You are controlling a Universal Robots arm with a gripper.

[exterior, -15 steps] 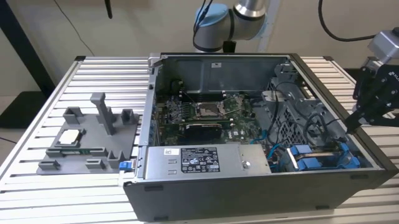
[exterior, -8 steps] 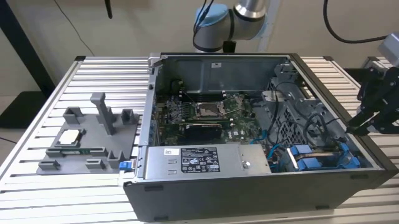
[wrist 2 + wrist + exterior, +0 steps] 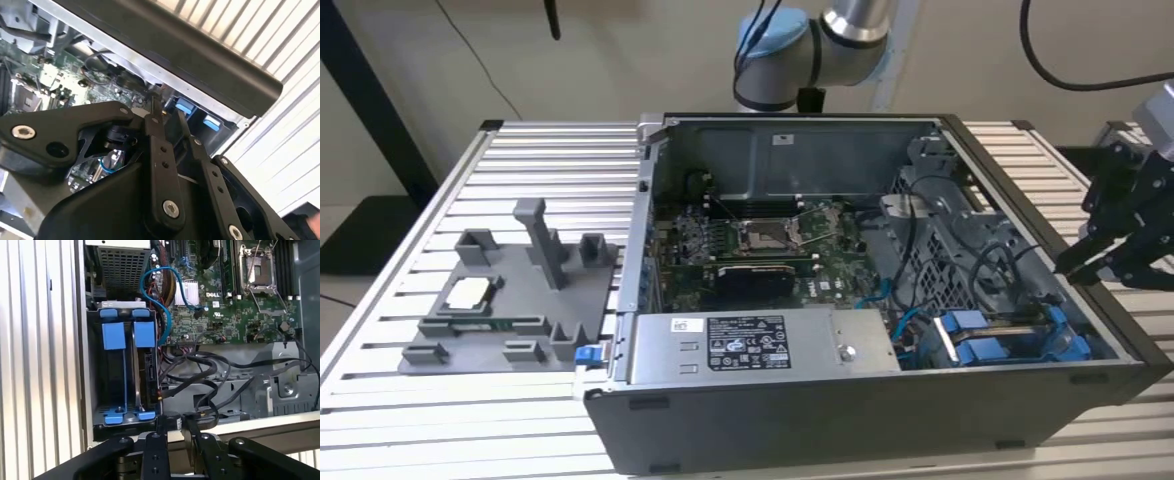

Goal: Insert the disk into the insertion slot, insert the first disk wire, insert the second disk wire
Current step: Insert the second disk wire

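Disk [image 3: 149, 372]: to find it, work down from the slatted table [image 3: 534, 140], to the open case [image 3: 854, 420] lying on it, to the cage [image 3: 91, 380] in the case corner at the exterior view's right. Two blue carriers [image 3: 114, 335] sit side by side in that cage. The disk appears to sit in the one nearer the board [image 3: 235, 305], with its dark connector edge facing the inside of the case. I cannot tell how fully it is seated.

Your gripper [image 3: 175, 424] hangs just outside the case wall beside the cage, tips at the rim [image 3: 250, 426]. Its fingers [image 3: 156, 450] stand close together with a narrow gap and nothing between them.

Black wires [image 3: 215, 371] loop loosely inside the case, between the gripper and the disk's connector edge. I cannot tell whether any is plugged in.

Risks, as I judge them:
- If you come in low, you could strike the rim or the cage wall, because the tips are so near both.
- A loose loop could catch on a finger and drag across the board.
- The narrow gap may pinch a wire by its cable rather than its plug, so it twists and meets the connector askew.
- If the disk is not fully home, pushing a plug could shove it instead.
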